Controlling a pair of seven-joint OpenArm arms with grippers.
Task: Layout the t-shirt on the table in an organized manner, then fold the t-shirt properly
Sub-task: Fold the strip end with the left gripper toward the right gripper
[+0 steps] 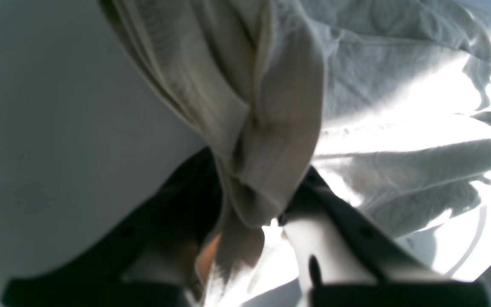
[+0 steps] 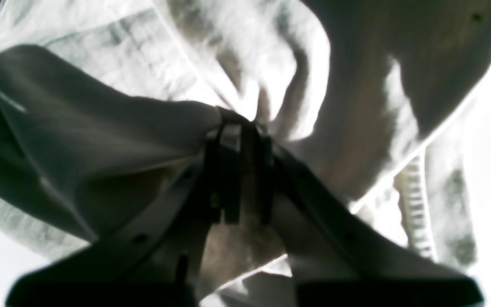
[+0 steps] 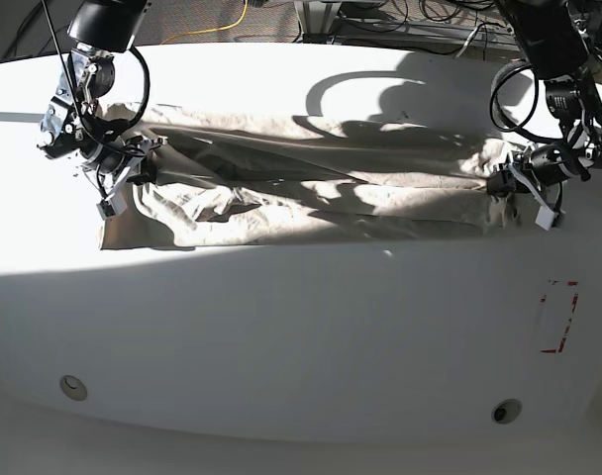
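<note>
T-shirt (image 3: 311, 183) stretched wide across the white table (image 3: 301, 327), left gripper (image 1: 249, 204) pinching one bunched end, right gripper (image 2: 237, 132) clamped on the other, red dashed mark (image 3: 558, 317) nearby

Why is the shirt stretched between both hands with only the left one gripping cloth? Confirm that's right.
Not right. Both hands grip cloth. The right wrist view shows the right hand shut on a bunched fold of the t-shirt, and the left wrist view shows the left hand clamped on it too. It is indeed stretched between them above the table.
</note>
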